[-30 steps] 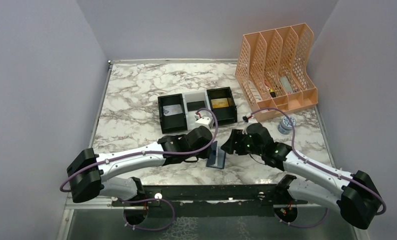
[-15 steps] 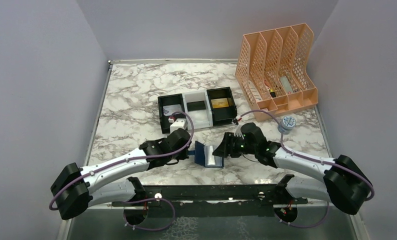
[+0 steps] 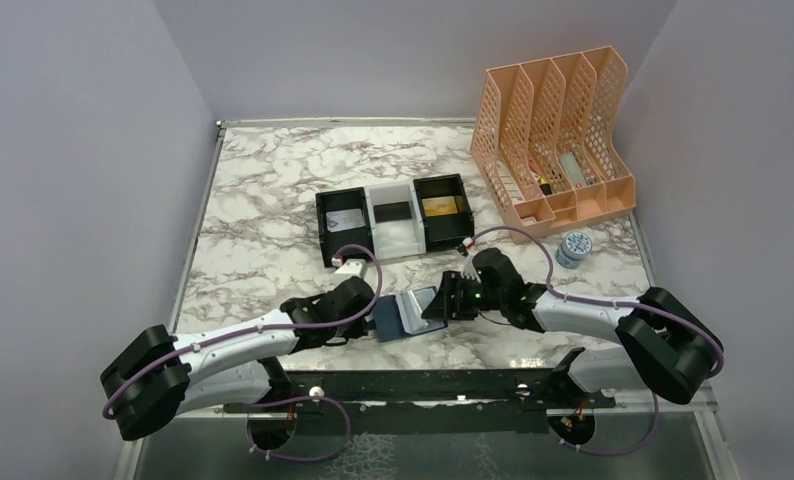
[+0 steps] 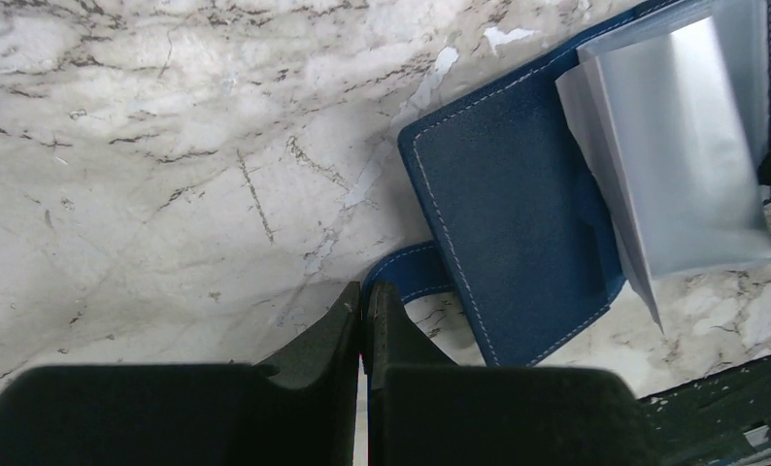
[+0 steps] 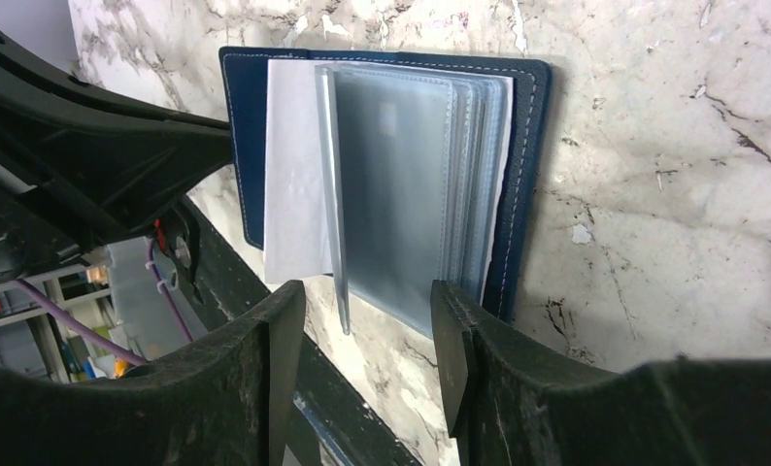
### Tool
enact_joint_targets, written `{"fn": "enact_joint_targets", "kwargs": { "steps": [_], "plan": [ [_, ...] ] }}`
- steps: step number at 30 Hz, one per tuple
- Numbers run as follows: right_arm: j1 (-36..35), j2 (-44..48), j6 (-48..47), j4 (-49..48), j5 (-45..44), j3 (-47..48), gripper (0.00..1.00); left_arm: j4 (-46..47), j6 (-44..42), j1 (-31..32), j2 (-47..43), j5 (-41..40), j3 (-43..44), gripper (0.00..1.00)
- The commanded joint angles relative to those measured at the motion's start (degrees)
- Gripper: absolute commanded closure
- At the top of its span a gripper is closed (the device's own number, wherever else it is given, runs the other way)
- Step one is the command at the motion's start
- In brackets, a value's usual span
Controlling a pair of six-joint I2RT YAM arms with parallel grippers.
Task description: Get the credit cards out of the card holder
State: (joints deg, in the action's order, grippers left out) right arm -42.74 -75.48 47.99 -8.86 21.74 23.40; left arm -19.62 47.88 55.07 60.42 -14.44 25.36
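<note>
Lying open, the card holder (image 3: pixel 391 322) has left fingers (image 4: pixel 335 325) pinching its tab (image 4: pixel 413 272), right fingers (image 5: pixel 277 335) spread.

- The card holder (image 3: pixel 405 314), a navy wallet, lies open on the marble table (image 3: pixel 263 200) near its front edge, its pale clear pockets fanned up.
- The silver card (image 3: pixel 345 222), dark card (image 3: pixel 392 211) and gold card (image 3: pixel 445 206) each lie flat in a separate tray (image 3: pixel 320 228) compartment.

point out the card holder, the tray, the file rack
dark navy folding card holder (image 4: pixel 508 223), left wrist view, navy cover
black-and-white three-compartment plastic tray (image 3: pixel 451 240), top view, right compartment's front wall
tall peach plastic file rack (image 3: pixel 489 130), top view, left side wall
</note>
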Motion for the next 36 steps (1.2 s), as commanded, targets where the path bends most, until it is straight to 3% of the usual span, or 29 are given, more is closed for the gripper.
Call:
{"fn": "enact_joint_targets", "kwargs": {
  "steps": [1,9,18,28,36],
  "plan": [
    [0.1,-1.2,-2.1,-1.8,-1.6,1.1,0.49,5.5,-1.7,-0.2,-1.2,2.5,-3.6,1.0],
    [0.0,0.6,-3.3,-3.2,0.6,0.9,0.48,6.8,-2.9,-0.2,-0.2,1.7,-4.5,1.0],
    [0.0,2.6,-8.0,6.5,-6.7,6.9,0.45,5.8,-4.3,-0.2,0.1,-0.1,-2.8,1.0],
    [0.1,-5.9,-9.4,3.4,-0.2,8.5,0.45,6.0,-6.6,-0.2,1.4,0.2,-1.1,1.0],
    [0.1,-3.7,-7.8,-1.2,4.9,6.5,0.49,7.0,-7.7,-0.2,2.3,1.9,-1.3,1.0]
  ]
}}
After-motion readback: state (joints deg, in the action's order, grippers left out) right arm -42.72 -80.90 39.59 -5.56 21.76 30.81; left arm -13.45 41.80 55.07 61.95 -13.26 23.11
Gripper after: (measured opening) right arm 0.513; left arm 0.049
